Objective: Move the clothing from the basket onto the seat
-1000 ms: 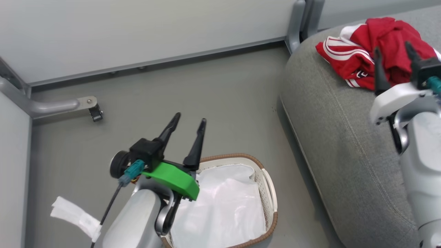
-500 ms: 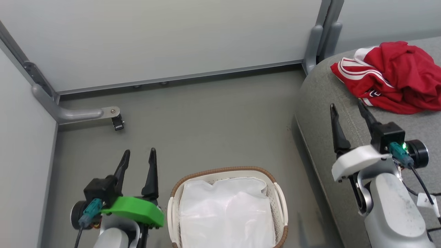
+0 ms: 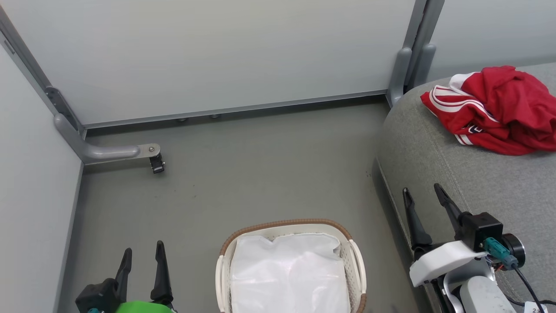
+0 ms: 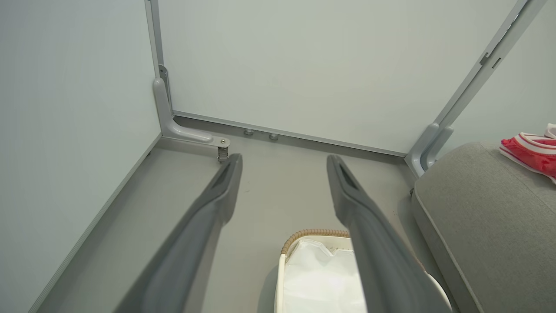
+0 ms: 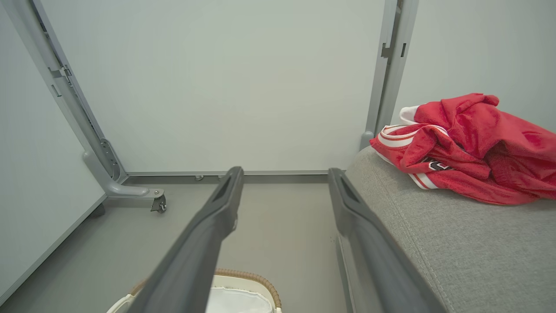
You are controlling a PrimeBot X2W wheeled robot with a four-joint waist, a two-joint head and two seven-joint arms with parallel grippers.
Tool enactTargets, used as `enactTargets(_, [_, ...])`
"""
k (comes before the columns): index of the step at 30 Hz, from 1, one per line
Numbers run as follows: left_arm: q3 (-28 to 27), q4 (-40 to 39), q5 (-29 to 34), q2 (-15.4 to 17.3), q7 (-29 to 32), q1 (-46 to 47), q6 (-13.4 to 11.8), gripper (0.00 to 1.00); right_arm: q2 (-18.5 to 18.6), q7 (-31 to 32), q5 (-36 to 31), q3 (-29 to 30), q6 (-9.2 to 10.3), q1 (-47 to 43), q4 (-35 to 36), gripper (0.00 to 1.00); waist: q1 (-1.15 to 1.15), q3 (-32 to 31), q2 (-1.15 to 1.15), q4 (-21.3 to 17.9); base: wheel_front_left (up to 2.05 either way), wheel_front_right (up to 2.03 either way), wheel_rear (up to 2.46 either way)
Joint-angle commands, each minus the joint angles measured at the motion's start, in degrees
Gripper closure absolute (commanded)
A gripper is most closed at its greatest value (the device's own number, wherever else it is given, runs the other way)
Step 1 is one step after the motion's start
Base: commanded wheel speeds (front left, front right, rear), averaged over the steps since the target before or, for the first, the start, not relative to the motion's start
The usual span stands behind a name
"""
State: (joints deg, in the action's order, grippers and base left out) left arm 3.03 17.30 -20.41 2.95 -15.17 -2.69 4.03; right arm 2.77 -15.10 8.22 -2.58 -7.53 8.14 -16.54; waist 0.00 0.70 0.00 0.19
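Ahead-right of the right tool point(image 3: 421, 190), the clothing point(image 3: 495, 111) lies heaped on the seat point(image 3: 456, 182), long axis crosswise (left tool point(image 3: 143, 248) is farther off). Both tools stand wide open, empty. Between them the basket point(image 3: 282, 224) holds only its liner point(image 3: 286, 274).

Basket point(image 3: 282, 223) cut off below; clothing point(image 3: 499, 108) cropped right.
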Motion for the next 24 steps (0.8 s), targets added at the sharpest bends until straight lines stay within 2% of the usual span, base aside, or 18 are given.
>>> enactTargets(1, [-0.34,-0.15,0.71,0.01,0.05,-0.93,0.07,0.0,0.23,-0.09,0.88,-0.57,0.08,-1.19,0.54,0.0,0.0,-0.14,0.0,-0.1,0.0,0.0,0.0])
enactTargets(24, [1.09,-0.13,0.16,-0.04,0.05,-1.86,-0.61,0.0,0.23,-0.09,1.52,-1.92,0.08,-3.44,0.91,0.0,0.0,-1.43,0.0,-1.21,0.0,0.0,0.0])
